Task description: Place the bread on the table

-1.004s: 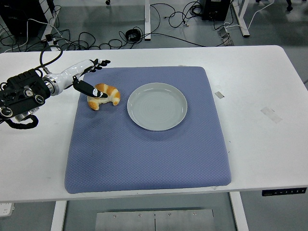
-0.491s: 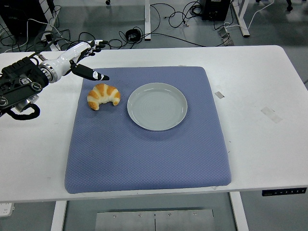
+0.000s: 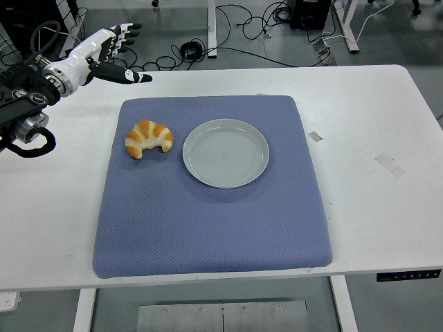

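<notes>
On the white worktop (image 3: 387,228), seen from the head view, a blue quilted mat (image 3: 208,221) covers most of the middle. The bread (image 3: 148,137), a golden croissant with paler tips, lies on the mat's left part, near its far-left corner, curved with its ends toward the near side. Just to its right, apart from it by a narrow strip of mat, sits a round grey plate (image 3: 225,152) with nothing on it.

At the far-left corner of the picture the left hand (image 3: 109,50) hovers above the worktop's far edge, well apart from the bread and touching nothing. Its fingers (image 3: 126,36) are spread and loose, the thumb pointing right with its dark tip over the bare white surface beyond the mat. The white wrist runs back into the black forearm (image 3: 21,111) with its cable loop at the left edge.

Beyond the worktop, black cables (image 3: 242,21) trail across the grey floor between white table legs. Two small pieces of tape (image 3: 390,164) lie on the worktop's right side.
</notes>
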`<state>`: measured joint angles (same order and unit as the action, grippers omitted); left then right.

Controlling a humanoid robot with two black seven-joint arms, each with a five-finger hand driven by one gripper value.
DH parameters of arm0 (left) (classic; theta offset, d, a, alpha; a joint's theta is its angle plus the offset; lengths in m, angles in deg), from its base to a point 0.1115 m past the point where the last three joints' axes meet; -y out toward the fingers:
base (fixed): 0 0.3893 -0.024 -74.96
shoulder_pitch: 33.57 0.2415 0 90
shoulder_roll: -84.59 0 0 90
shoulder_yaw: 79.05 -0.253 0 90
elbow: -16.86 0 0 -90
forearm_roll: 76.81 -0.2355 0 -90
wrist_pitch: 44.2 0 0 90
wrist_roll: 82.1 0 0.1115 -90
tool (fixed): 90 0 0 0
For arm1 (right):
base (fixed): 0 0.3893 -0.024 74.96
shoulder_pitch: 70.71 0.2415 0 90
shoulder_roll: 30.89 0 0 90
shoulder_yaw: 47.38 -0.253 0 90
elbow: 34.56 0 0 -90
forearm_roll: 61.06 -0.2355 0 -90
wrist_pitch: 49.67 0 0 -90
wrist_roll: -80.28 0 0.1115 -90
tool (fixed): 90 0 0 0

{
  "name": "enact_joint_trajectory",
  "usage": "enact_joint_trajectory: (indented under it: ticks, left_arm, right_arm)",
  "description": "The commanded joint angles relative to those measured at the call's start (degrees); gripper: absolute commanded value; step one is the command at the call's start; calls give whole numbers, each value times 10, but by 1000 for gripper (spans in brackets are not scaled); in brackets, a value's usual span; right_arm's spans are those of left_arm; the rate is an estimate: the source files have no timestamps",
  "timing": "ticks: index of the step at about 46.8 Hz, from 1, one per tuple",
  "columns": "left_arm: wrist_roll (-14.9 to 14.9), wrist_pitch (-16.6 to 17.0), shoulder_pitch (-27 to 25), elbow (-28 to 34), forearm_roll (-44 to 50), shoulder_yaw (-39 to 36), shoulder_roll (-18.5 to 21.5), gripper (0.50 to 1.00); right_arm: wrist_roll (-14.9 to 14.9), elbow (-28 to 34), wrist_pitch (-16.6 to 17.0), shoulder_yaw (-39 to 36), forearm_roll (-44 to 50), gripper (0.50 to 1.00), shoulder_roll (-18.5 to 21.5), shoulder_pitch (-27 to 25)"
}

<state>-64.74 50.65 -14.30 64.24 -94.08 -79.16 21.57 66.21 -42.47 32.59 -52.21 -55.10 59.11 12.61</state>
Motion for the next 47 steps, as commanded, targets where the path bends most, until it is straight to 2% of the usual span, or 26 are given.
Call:
enact_joint_trajectory:
  ticks: [1, 14, 20, 35, 47]
  left_arm:
    - [0, -1, 1, 0, 28, 4, 0, 977]
    - [-1, -1, 3, 0, 84, 9, 12, 977]
    - [-1, -1, 13, -17, 106, 43, 19, 977]
    - [0, -3, 53, -38, 97, 125, 19, 977]
    - [0, -3, 57, -57, 88, 125, 19, 977]
  right_arm:
    - [0, 0, 0, 0, -1, 1000, 0, 0]
    - [0, 0, 0, 0, -1, 1000, 0, 0]
    - [0, 0, -1, 0, 0, 1000, 0, 0]
    - [0, 0, 0, 0, 0, 1000, 0, 0]
    - [0, 0, 0, 0, -1, 1000, 0, 0]
